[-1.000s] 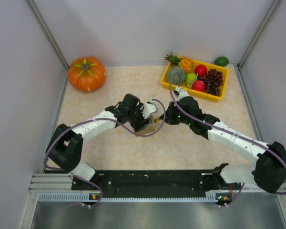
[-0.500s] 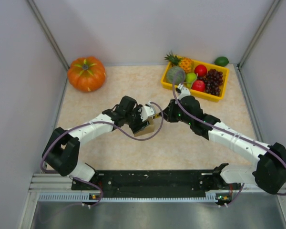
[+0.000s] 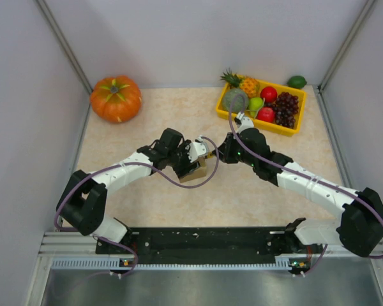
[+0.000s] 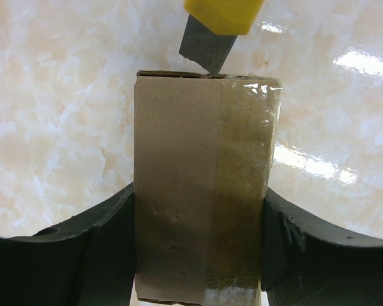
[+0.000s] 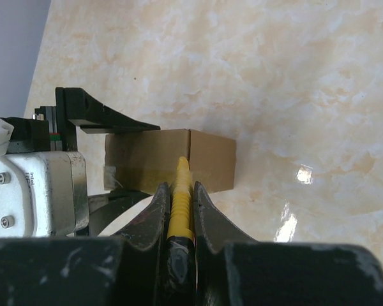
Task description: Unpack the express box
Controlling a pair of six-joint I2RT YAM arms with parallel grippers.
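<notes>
Since a second ago the left arm has drawn its elbow back toward the near edge and carried the express box [image 3: 196,171] slightly nearer and to the left. Over the last half second almost nothing has shifted. The box sits near the middle of the marble-patterned table [image 3: 140,131], between the two wrists; whether it rests on the surface cannot be told.

No brand, label or print shows on the box. On the white housing of the left wrist, seen from the right wrist camera, there is a small line of lettering too fine to read.

The box is plain brown cardboard with crisp edges. In the left wrist view a strip of clear, glossy tape [image 4: 244,185] runs its length along the right part of the face.

The left gripper [image 4: 199,210] is clamped on the box, one black finger [image 4: 89,242] pressed to each side. The right gripper [image 5: 179,194] is closed around a yellow utility knife [image 5: 182,171]. The knife's grey blade [image 4: 206,51] meets the far edge of the box just beside the tape's inner border.

At the back left stands an orange pumpkin [image 3: 116,97]. At the back right a yellow tray [image 3: 242,117] holds a pineapple [image 3: 246,85], dark grapes [image 3: 286,108] and red apples [image 3: 268,94]. A lime [image 3: 297,81] lies just behind the tray.
</notes>
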